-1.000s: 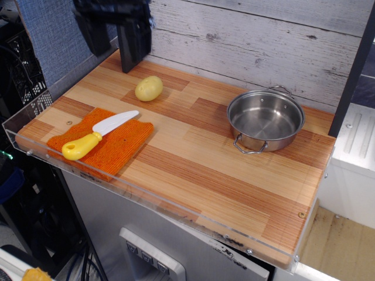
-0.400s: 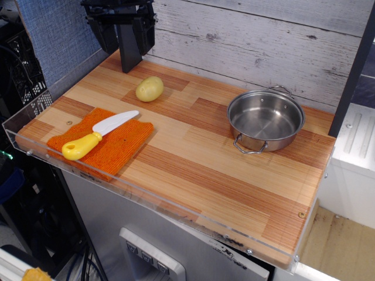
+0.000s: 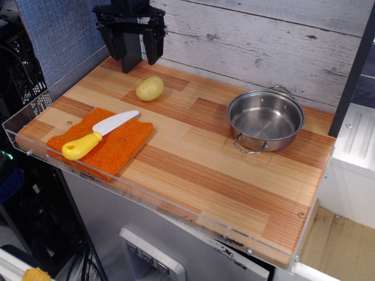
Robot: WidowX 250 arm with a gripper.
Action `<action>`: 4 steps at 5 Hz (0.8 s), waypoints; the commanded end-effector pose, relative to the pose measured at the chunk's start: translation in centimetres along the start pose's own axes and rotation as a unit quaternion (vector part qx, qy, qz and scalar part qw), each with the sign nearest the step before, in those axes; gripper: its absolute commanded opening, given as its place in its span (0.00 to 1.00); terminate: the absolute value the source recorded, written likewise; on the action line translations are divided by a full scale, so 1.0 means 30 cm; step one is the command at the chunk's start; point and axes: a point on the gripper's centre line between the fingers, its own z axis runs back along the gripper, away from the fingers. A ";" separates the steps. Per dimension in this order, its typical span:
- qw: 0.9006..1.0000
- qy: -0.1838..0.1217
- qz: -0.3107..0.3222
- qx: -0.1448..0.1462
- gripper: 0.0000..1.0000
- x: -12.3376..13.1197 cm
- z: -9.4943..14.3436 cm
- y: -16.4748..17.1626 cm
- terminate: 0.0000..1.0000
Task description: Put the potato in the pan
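The potato (image 3: 149, 88), a small pale-yellow oval lump, lies on the wooden table towards the back left. The pan (image 3: 265, 120), a shiny steel pot with two wire loop handles, stands empty on the right side of the table. My gripper (image 3: 135, 55) is black, hangs above the back left of the table, just behind and above the potato. Its two fingers are spread apart with nothing between them.
A white toy knife with a yellow handle (image 3: 96, 135) lies on an orange cloth (image 3: 102, 145) at the front left. A clear plastic rim (image 3: 135, 196) edges the table. A plank wall (image 3: 258, 41) stands behind; a black post (image 3: 354, 70) rises at right.
My gripper has moved to the right and come lower into view, closer to the potato. The potato, pan and knife have not moved.
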 end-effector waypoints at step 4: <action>0.997 0.054 0.003 0.052 1.00 0.084 -0.166 0.022 0.00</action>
